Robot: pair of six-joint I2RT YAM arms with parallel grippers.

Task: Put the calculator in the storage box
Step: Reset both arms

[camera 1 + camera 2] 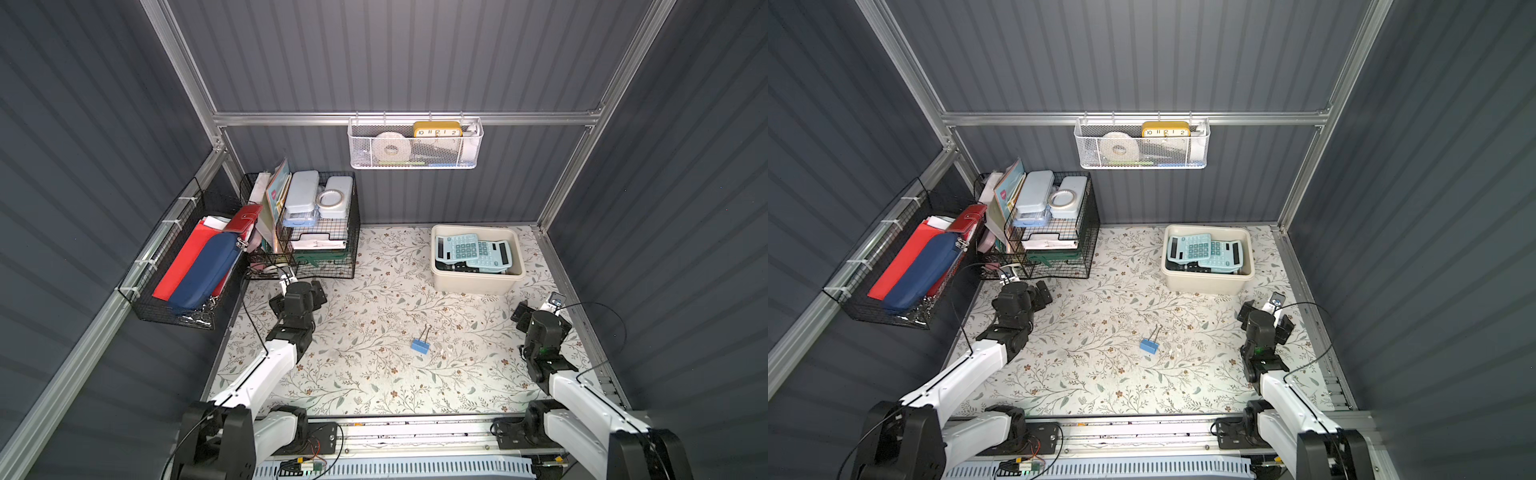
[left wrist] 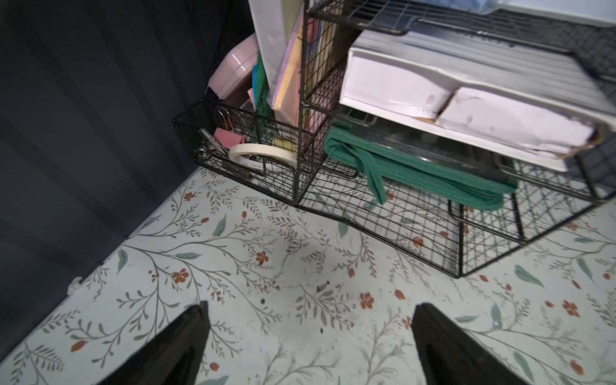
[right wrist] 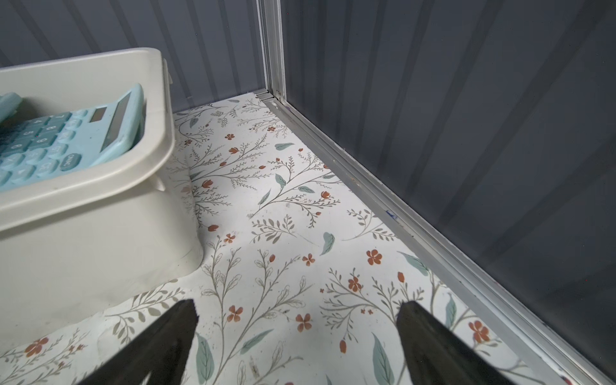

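Note:
The cream-beige storage box (image 1: 478, 284) stands at the back right of the floral table; in the right wrist view its wall (image 3: 83, 253) is close by. Inside it two light-blue calculators (image 1: 457, 248) (image 1: 1192, 247) lie overlapping on darker ones. One calculator (image 3: 66, 140) leans against the box's inner end. My right gripper (image 1: 540, 312) (image 3: 298, 305) hovers open just in front of the box's right corner, nothing between its fingers. Beside the black wire organizer, my left gripper (image 1: 297, 291) (image 2: 311, 306) is open and empty over bare table.
A black wire organizer (image 1: 320, 249) (image 2: 383, 206) full of stationery stands at the back left. A black wire basket (image 1: 174, 291) hangs on the left wall, and a white mesh basket (image 1: 415, 145) on the back rail. A blue binder clip (image 1: 420, 345) lies mid-table. An aluminium rail (image 3: 400, 213) edges the right wall.

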